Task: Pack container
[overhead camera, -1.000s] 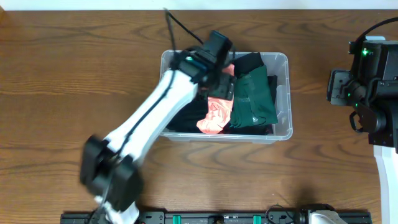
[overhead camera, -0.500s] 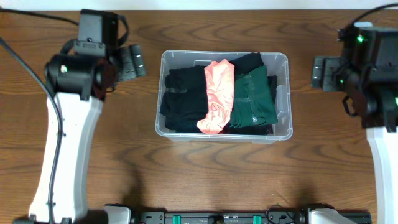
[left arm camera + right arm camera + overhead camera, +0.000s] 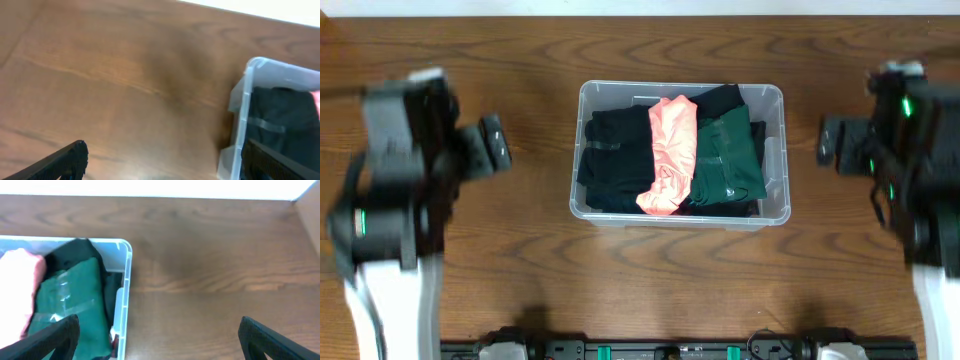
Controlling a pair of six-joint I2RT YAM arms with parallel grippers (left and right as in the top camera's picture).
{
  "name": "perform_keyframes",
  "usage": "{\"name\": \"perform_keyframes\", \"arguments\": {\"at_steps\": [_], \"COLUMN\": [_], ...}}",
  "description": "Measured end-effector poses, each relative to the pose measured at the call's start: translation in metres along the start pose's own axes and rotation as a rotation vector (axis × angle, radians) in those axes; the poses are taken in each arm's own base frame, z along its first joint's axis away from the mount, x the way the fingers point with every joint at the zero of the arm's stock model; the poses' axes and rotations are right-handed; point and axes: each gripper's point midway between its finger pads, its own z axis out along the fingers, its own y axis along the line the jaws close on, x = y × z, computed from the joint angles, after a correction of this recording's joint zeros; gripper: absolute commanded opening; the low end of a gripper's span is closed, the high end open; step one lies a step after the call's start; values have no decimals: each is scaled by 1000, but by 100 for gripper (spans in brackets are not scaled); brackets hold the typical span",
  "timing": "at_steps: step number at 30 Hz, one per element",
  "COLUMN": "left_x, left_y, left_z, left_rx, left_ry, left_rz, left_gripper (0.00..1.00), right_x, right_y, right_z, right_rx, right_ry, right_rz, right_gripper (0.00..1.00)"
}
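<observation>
The clear plastic container (image 3: 777, 95) stands at the table's middle. It holds a folded black garment (image 3: 610, 155), a salmon garment (image 3: 670, 150) and a dark green garment (image 3: 728, 160), side by side. My left gripper (image 3: 492, 146) is open and empty, well left of the container. In the left wrist view (image 3: 165, 157) the container's corner (image 3: 245, 100) and the black garment (image 3: 285, 120) show to the right. My right gripper (image 3: 828, 141) is open and empty, right of the container. The right wrist view (image 3: 157, 332) shows the rim (image 3: 127, 280), the green garment (image 3: 70, 300) and the salmon one (image 3: 20, 280).
The brown wooden table (image 3: 670, 280) lies all around the container. A pale wall edge runs along the table's far side (image 3: 150, 187). A black rail (image 3: 670, 350) lies at the front edge.
My left arm came out of the container, swung to the far left and then drew back toward the front. The salmon garment now lies flat. The right arm shifted slightly.
</observation>
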Motion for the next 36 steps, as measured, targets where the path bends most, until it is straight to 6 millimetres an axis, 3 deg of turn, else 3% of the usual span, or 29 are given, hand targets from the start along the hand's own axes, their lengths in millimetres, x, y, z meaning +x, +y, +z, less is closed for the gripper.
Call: {"name": "perform_keyframes", "arguments": {"at_steps": [3, 6, 10, 14, 17, 31, 36], "left_x": [34, 75, 117, 167, 189, 189, 189], "left_y": [3, 8, 13, 20, 23, 22, 21], "left_z": [-18, -23, -18, -16, -18, -17, -17], "left_rx": [35, 56, 64, 51, 40, 47, 50], "left_ry": [-103, -166, -193, -93, -23, -21, -21], "left_rz": [-5, -17, -27, -25, -23, -26, -26], "left_gripper": [98, 98, 98, 98, 98, 98, 98], "right_x": [34, 71, 114, 166, 188, 191, 171], "right_y": [-3, -6, -8, -10, -11, -11, -2], "right_z": [-21, -31, -28, -23, -22, -22, -27], "right_rx": [-7, -8, -8, 0, 5, 5, -55], "right_ry": [-71, -101, -79, 66, 148, 155, -48], "right_rz": [12, 19, 20, 5, -3, -4, 12], "right_gripper": [99, 99, 99, 99, 99, 99, 99]}}
